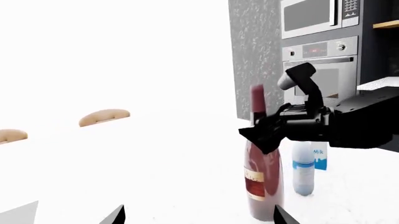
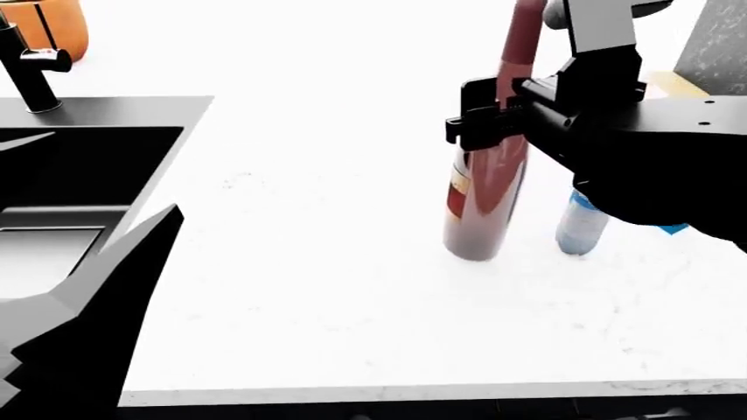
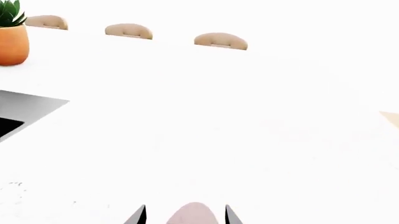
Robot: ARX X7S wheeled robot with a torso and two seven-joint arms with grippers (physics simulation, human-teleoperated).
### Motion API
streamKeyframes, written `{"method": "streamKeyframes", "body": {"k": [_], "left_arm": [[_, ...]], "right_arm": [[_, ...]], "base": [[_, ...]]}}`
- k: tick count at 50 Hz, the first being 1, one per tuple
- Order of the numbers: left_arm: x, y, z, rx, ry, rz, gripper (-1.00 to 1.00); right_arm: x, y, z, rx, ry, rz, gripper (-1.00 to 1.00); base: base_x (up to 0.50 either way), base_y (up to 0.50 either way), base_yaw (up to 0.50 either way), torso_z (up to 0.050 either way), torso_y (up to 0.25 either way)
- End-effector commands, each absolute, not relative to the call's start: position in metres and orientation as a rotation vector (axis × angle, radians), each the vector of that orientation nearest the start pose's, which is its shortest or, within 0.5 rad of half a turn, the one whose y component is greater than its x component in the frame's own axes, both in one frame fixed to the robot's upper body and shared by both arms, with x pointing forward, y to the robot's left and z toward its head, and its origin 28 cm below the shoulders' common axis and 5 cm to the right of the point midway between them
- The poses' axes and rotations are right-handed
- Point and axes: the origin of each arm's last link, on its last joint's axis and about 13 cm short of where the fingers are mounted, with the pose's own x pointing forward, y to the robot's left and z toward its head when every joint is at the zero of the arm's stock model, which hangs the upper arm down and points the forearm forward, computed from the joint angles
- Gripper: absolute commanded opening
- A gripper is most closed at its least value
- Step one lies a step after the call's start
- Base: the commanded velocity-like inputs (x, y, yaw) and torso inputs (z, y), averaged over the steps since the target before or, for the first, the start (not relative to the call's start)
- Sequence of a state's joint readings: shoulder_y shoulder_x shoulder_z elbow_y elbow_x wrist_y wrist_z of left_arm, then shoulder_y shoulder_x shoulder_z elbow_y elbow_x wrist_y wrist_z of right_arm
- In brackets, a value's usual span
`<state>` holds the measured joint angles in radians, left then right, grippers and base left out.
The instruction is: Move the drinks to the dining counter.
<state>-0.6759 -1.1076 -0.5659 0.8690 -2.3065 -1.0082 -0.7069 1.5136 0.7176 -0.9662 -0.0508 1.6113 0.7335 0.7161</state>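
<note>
The tall dark-red wine bottle (image 2: 478, 197) stands upright on the white-topped dining counter (image 2: 327, 306). My right gripper (image 2: 485, 122) sits around its shoulder and neck. In the right wrist view the bottle (image 3: 194, 215) lies between the jaws and my right gripper (image 3: 184, 217) is closed on its neck. The clear water bottle (image 2: 580, 226) stands just right of the wine bottle, with the milk carton (image 2: 671, 229) behind it, mostly hidden by my arm. My left gripper (image 1: 198, 217) is open and empty, low near the sink, facing the wine bottle (image 1: 262, 182).
A black inset sink (image 2: 82, 166) and faucet (image 2: 24, 61) lie at the counter's left, with an orange plant pot (image 3: 12, 42) beyond. Tan stool backs (image 3: 128, 31) line the far edge. A wall oven and microwave (image 1: 324, 70) stand behind the drinks.
</note>
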Motion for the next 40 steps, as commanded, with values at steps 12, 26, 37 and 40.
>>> {"method": "streamKeyframes", "body": {"k": [12,26,37,40], "left_arm": [[0.098,0.284,0.309,0.072,-0.163,-0.546,1.0],[0.097,0.284,0.31,0.072,-0.164,-0.546,1.0],[0.098,0.284,0.31,0.073,-0.163,-0.547,1.0],[0.098,0.284,0.31,0.073,-0.163,-0.547,1.0]], "right_arm": [[0.305,-0.112,0.301,-0.113,0.112,0.18,-1.0],[0.298,-0.111,0.31,-0.114,0.077,0.207,1.0],[0.292,-0.114,0.316,-0.118,0.063,0.205,1.0],[0.29,-0.114,0.318,-0.122,0.056,0.204,1.0]], "base": [[0.0,0.0,0.0,0.0,0.001],[0.0,0.0,0.0,0.0,0.0],[0.0,0.0,0.0,0.0,0.0],[0.0,0.0,0.0,0.0,0.0]]}}
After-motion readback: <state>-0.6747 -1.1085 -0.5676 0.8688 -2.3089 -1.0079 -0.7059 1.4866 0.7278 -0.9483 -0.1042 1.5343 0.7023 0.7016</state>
